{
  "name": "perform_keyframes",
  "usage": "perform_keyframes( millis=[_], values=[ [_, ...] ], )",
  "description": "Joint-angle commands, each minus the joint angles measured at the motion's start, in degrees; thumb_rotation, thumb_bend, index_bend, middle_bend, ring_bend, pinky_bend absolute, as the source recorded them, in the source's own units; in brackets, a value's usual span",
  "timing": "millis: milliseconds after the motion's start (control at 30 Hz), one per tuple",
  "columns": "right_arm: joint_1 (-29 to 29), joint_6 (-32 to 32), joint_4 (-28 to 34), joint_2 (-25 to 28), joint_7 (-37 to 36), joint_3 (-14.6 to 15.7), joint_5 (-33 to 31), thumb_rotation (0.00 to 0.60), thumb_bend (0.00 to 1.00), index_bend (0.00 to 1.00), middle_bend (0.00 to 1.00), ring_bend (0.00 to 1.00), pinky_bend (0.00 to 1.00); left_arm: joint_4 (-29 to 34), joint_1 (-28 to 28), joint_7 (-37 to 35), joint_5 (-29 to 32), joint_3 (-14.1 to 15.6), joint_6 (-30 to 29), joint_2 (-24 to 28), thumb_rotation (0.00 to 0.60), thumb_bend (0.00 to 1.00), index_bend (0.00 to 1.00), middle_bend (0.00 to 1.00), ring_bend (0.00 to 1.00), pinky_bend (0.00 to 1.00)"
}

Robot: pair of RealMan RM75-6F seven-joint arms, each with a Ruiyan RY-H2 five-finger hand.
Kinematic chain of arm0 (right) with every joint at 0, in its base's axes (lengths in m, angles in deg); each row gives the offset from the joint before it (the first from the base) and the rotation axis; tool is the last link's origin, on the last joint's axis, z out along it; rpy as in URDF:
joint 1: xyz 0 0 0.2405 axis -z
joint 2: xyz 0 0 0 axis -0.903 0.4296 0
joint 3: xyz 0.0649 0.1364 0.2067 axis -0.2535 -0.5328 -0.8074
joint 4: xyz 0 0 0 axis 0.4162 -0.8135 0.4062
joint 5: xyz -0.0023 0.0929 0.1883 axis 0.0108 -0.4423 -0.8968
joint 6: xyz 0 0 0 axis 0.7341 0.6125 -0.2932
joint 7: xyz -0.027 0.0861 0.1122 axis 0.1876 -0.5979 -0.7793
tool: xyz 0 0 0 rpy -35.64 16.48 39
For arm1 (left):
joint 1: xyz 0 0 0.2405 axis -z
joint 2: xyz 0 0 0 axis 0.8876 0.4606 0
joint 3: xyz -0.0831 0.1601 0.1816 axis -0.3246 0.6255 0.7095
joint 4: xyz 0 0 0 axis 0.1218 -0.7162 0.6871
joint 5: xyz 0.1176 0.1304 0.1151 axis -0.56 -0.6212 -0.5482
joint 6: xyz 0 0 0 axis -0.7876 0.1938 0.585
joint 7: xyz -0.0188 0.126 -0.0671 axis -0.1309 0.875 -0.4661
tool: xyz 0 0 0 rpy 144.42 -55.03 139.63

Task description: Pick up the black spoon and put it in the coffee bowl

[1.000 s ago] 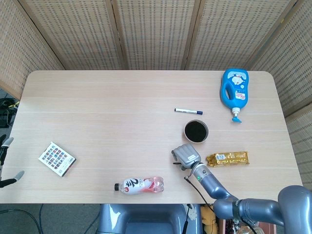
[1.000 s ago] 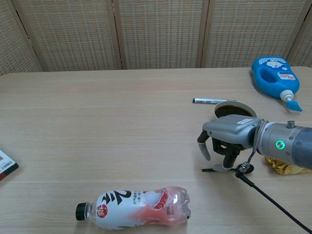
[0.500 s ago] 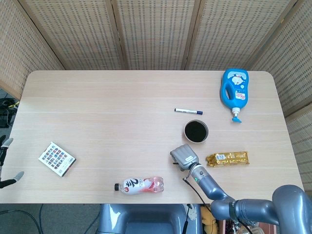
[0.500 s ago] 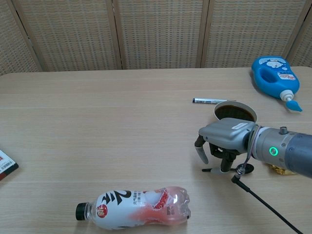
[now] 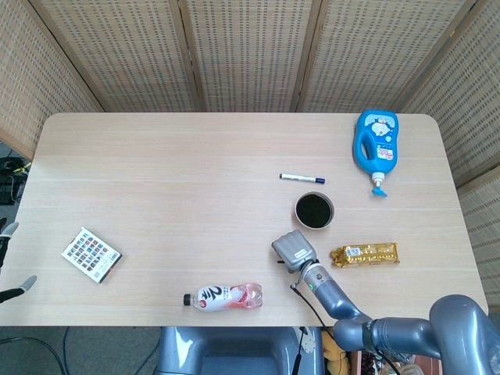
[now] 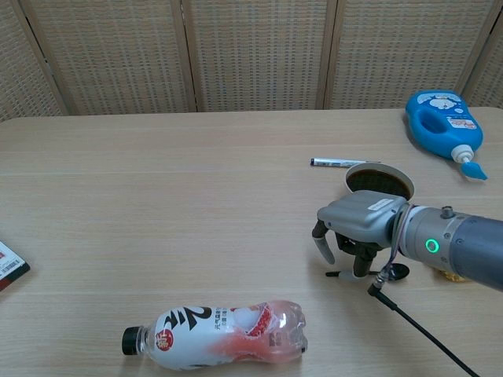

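The black spoon (image 6: 369, 272) lies flat on the bench (image 6: 196, 196) directly under the right hand (image 6: 355, 228), its thin handle tip poking out toward 9 o'clock and its rounded bowl end showing at 3 o'clock beside the wrist. It looks slim, dark and low to the surface, with little to get under. In the head view the hand (image 5: 294, 251) covers all but the handle's tip.

The fingers (image 6: 323, 245) are curled downward around the spoon, tips near the bench. Whether they already pinch the handle or only cage it I cannot tell; nothing shows the spoon lifted.

To do this step well, I judge the fingers should close on the handle's middle, thumb opposing from the other side, and the hold be firm before any rise, since a flat, thin handle can slide or pivot away. The lift should be straight up, keeping the spoon level.

The coffee bowl (image 6: 380, 180), full of dark liquid, sits near, at about 12 to 1 o'clock from the hand, so the carry is short. A marker (image 6: 334, 162) lies just beyond the bowl, a gold snack bar (image 5: 364, 253) at the hand's 3 o'clock, a bottle (image 6: 216, 334) at 7 o'clock. The left hand (image 5: 9, 262) waits at the left edge, holding nothing, fingers apart.
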State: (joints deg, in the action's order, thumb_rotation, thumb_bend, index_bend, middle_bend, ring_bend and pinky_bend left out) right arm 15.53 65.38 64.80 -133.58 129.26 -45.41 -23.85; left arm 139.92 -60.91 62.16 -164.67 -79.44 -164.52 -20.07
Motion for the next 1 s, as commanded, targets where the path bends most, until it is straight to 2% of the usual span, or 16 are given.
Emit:
perform_keyframes(
  millis=[33,667,1000],
  values=[
    [-0.08,-0.03,-0.20,-0.11,0.28,0.15,-0.21,0.600,0.46,0.56,1.00,1.00,1.00,-0.04,0.00,-0.09,-0.03,-0.03,-0.05,-0.03,0.600,0.18,0.00,0.00,0.00,0.00],
    [-1.36,-1.40,-1.48,-0.44,2.96,0.99,-2.98,0.600,0.46,0.56,0.99,1.00,1.00,-0.57,-0.17,-1.56,-0.67,0.13,-0.42,-0.11,0.600,0.18,0.00,0.00,0.00,0.00],
    [-1.66,-1.52,-0.21,0.13,4.13,2.07,-4.39,0.600,0.46,0.56,0.99,1.00,1.00,-0.86,-0.22,-2.34,-1.18,0.18,-0.78,-0.19,0.600,0.18,0.00,0.00,0.00,0.00]
  ],
)
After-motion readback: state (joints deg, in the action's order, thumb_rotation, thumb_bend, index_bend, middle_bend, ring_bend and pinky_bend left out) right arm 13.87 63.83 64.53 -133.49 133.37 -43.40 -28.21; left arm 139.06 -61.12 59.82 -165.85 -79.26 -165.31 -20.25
